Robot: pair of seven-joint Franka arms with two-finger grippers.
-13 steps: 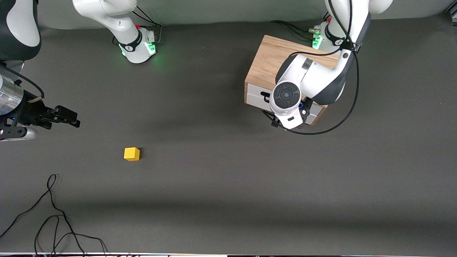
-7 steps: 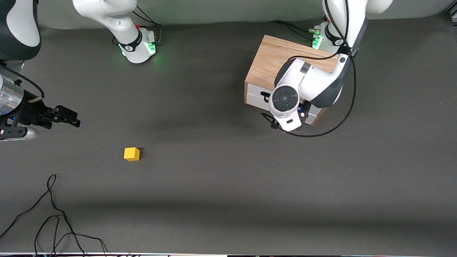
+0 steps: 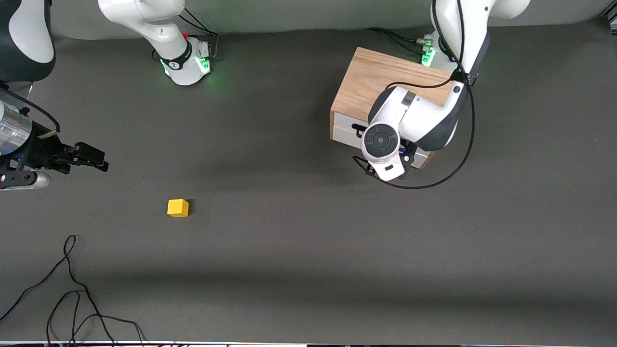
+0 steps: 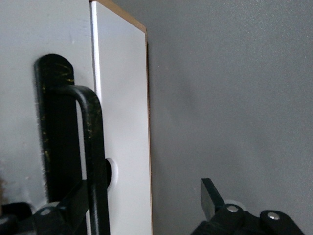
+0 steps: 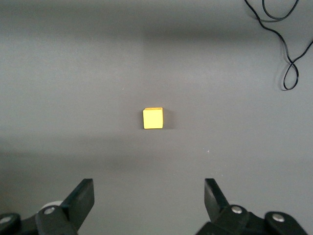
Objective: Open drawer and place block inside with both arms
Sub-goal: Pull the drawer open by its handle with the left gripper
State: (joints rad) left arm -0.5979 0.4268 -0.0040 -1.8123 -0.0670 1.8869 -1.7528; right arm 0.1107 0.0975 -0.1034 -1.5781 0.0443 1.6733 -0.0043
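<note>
The light-wood cabinet (image 3: 376, 82) stands near the left arm's base, its white drawer front (image 3: 343, 129) facing the front camera and shut. In the left wrist view my left gripper (image 4: 144, 205) is open at the drawer front (image 4: 124, 122). The black wire handle (image 4: 92, 147) stands between its fingers, close to one of them. In the front view the left wrist covers that gripper. The yellow block (image 3: 178, 207) lies on the mat toward the right arm's end. My right gripper (image 3: 102, 162) hangs open and empty in the air. The block (image 5: 152, 118) shows ahead of it (image 5: 149, 200).
A loose black cable (image 3: 72, 289) lies on the mat near the front edge at the right arm's end and also shows in the right wrist view (image 5: 288, 49). The left arm's own cable (image 3: 458, 159) loops beside the cabinet.
The left arm's wrist has come down a little, in front of the drawer. The right arm and the block have not moved.
</note>
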